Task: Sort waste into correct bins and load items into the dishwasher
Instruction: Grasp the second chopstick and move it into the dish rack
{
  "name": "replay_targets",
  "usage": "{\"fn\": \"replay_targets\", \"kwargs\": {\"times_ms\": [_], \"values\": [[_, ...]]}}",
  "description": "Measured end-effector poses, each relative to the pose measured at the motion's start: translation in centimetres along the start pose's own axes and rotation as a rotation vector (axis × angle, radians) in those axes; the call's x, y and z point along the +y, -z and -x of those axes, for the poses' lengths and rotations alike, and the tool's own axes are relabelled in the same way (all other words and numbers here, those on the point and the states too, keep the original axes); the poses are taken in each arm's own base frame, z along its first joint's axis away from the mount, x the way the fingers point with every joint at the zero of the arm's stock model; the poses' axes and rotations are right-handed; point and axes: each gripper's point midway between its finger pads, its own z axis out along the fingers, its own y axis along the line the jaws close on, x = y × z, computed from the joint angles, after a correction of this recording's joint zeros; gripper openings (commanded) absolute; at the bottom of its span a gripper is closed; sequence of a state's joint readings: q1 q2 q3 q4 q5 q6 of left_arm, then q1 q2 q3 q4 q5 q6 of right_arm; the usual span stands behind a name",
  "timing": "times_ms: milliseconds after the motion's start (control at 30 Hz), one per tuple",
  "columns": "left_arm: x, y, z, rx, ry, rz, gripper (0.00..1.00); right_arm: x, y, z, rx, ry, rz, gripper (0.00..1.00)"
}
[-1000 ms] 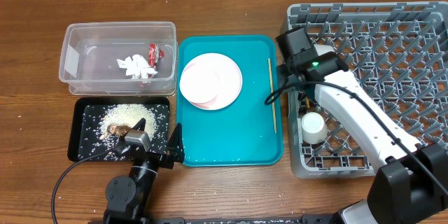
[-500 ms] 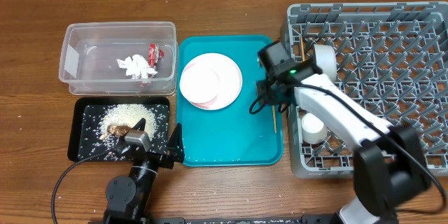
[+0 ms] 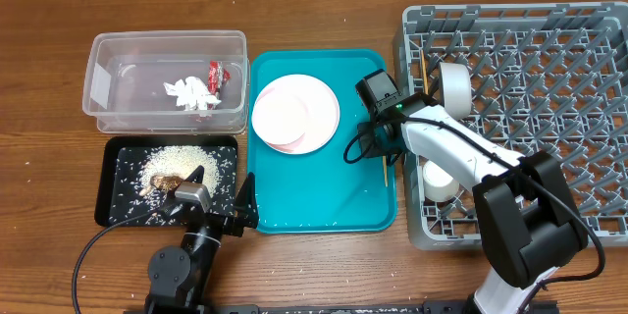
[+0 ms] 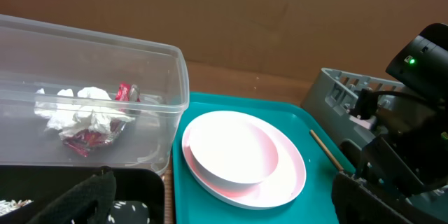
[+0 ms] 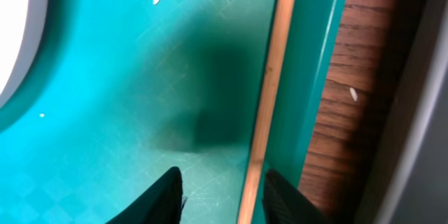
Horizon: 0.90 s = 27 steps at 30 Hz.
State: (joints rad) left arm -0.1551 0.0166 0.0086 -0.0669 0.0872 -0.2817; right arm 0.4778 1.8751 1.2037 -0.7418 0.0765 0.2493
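I see my right gripper (image 5: 222,185) low over the teal tray (image 5: 105,112), jaws spread, chopstick (image 5: 271,77) lying between my fingertips, unclamped

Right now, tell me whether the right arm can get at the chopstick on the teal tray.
Probably yes: the right gripper is open over the chopstick, nothing lies on it; the tray rim close beside may crowd one finger.

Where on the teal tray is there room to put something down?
The teal tray is mostly bare in its front half, between the stacked plates and its near rim. Its right edge is crowded: a chopstick lies there under the right gripper.
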Motion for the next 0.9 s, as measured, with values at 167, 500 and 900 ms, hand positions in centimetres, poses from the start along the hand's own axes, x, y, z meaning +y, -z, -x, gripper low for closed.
{"fn": "replay_targets", "kwargs": {"times_ms": [167, 500, 900], "values": [[0.0, 0.0, 0.0, 0.0, 0.0, 0.0, 1.0, -0.1, -0.8, -0.2, 0.016, -0.039, -0.007, 0.38], [0.0, 0.0, 0.0, 0.0, 0.0, 0.0, 1.0, 0.3, -1.5, -1.0, 0.058, -0.072, 0.002, 0.13], [0.0, 0.0, 0.0, 0.0, 0.0, 0.0, 1.0, 2.0, 3.8, 0.2, 0.026, -0.078, 0.105, 0.04]]}}
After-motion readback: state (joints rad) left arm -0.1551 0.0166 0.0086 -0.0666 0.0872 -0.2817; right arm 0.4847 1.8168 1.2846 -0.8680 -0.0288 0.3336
